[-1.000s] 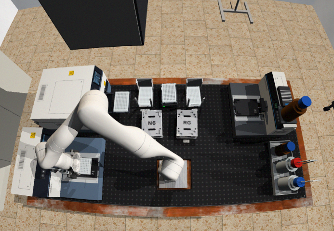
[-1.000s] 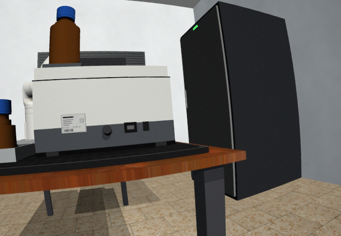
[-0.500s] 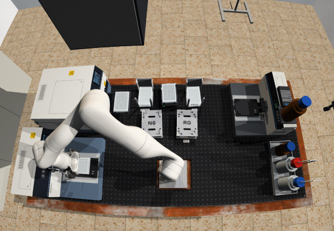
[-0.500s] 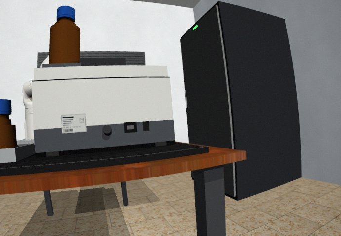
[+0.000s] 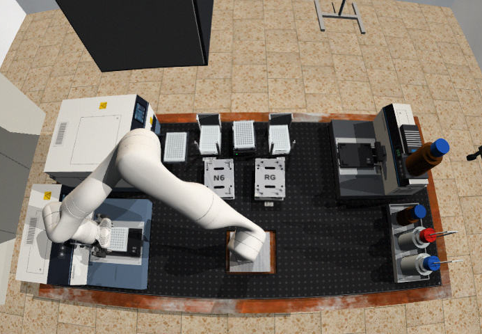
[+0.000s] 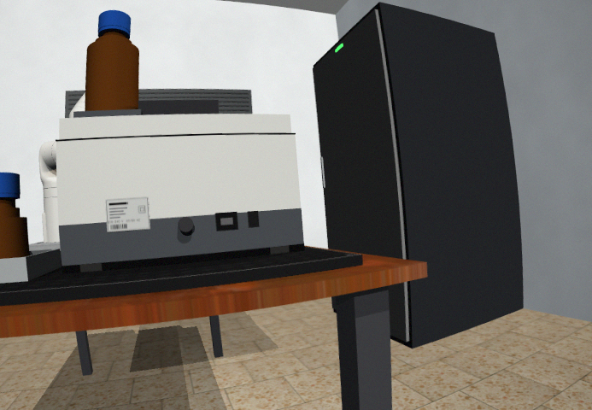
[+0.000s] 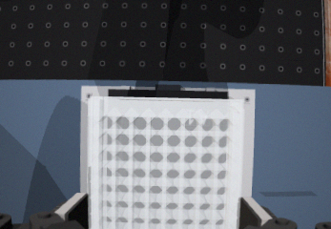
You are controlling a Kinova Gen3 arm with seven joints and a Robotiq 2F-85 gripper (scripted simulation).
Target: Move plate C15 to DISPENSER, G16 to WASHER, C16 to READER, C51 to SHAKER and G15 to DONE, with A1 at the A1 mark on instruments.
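My gripper [image 5: 109,238] [image 7: 163,213] is shut on a white 96-well plate [image 5: 118,239] [image 7: 165,164], its fingers against both long sides. The plate is level, raised a little above the black nest [image 5: 134,242] of the blue-decked instrument at front left; the nest's A1 mark shows at its right end. The nest [image 5: 355,154] of the right instrument is empty. A plate [image 5: 175,146] lies beside the big white housing, another plate [image 5: 243,133] sits on the small middle unit. Plates stand in the left rack [image 5: 209,118] and right rack [image 5: 280,118]. Station names other than N6 and RG, and plate codes are unreadable, stack depths hidden.
Nests N6 [image 5: 218,188] and RG [image 5: 269,188] are empty. The big white housing [image 5: 91,133] is behind the arm. An amber bottle [image 5: 423,159] stands on the right instrument; a bottle tray [image 5: 403,277] is at front right. The exterior view shows mainly an instrument's back [image 6: 175,178].
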